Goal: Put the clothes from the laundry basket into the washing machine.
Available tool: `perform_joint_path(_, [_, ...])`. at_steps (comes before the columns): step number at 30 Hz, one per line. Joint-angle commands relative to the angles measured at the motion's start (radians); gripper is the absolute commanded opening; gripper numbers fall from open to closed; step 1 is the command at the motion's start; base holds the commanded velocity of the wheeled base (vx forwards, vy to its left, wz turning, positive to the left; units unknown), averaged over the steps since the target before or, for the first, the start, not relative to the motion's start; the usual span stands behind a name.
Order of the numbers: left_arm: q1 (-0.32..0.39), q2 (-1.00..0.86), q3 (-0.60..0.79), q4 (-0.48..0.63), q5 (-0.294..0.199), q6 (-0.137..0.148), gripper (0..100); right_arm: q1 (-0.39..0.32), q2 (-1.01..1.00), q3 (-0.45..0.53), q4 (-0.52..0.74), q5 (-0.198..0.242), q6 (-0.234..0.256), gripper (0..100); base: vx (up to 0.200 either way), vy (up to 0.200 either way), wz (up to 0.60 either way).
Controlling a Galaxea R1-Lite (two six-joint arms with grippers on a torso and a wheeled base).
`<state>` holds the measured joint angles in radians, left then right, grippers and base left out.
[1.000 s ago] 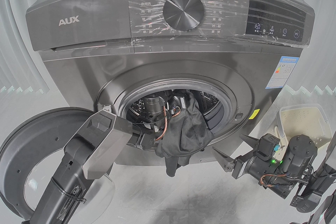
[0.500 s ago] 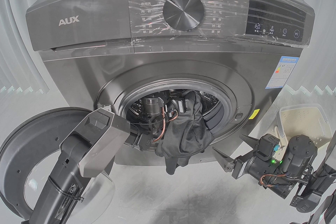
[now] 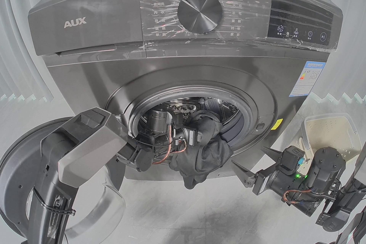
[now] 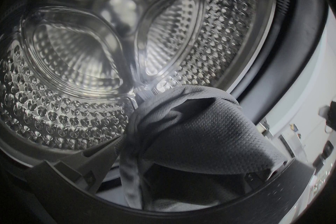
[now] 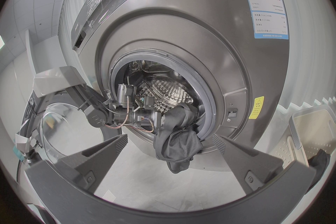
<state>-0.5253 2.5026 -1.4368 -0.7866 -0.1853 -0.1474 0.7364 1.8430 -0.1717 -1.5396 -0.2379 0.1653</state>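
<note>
Setting: a staged laundry corner, more test room than home. 1 grey front-loading washing machine (image 3: 95, 77) stood on a bare grey floor (image 3: 190, 214). Clear film (image 3: 228, 0) covered its control panel (image 3: 297, 23), and 1 energy label (image 3: 307, 78) was stuck on its front. Pale pleated curtains (image 3: 19, 46) hung behind, and 1 cream laundry basket (image 3: 331, 134) sat beside.

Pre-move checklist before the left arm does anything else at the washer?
1. Door swung open: ok.
2. Dark garment fully inside drum: not ok, draped over door seal, tail hanging outside.
3. Left gripper open: ok, cloth lying across it.
4. Cloth free of it: not ok.
5. Right gripper clear of opening: ok, open, beside washing machine.
6. Laundry basket emptied: cannot tell.
</note>
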Motion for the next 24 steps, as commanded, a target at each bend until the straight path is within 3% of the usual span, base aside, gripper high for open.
perform_joint_path(1, [0.002,-0.088,0.099,0.017,-0.054,0.045,100,0.001,0.009,0.000,-0.001,0.000,0.000,100,0.000,0.000,0.00])
perform_joint_path(2, [0.005,-0.085,0.107,0.010,-0.069,0.077,100,0.001,0.013,0.000,-0.001,0.000,0.000,100,0.000,0.000,0.00])
perform_joint_path(5, [0.015,-0.076,0.110,0.009,-0.072,0.112,100,0.003,0.015,0.000,-0.001,0.000,0.002,100,0.000,0.000,0.00])
perform_joint_path(10, [0.018,-0.045,0.073,0.007,-0.062,0.114,100,0.003,0.015,0.000,-0.001,0.000,0.000,100,0.000,0.000,0.00])
perform_joint_path(13, [0.024,0.001,-0.034,0.006,-0.029,0.106,100,0.003,0.015,0.000,-0.001,0.000,0.002,100,0.000,0.000,0.00])
perform_joint_path(14, [0.031,0.022,-0.082,0.004,0.006,0.106,0,0.003,0.015,0.000,-0.001,0.000,0.002,100,0.000,0.000,0.00])
perform_joint_path(17, [0.039,0.085,-0.200,-0.037,0.072,0.111,0,0.003,0.015,0.000,-0.001,0.000,0.002,100,0.000,0.000,0.00])
perform_joint_path(24, [0.036,0.173,-0.392,-0.051,0.129,0.103,0,0.005,0.015,0.000,-0.001,0.000,0.002,100,0.000,0.000,0.00])
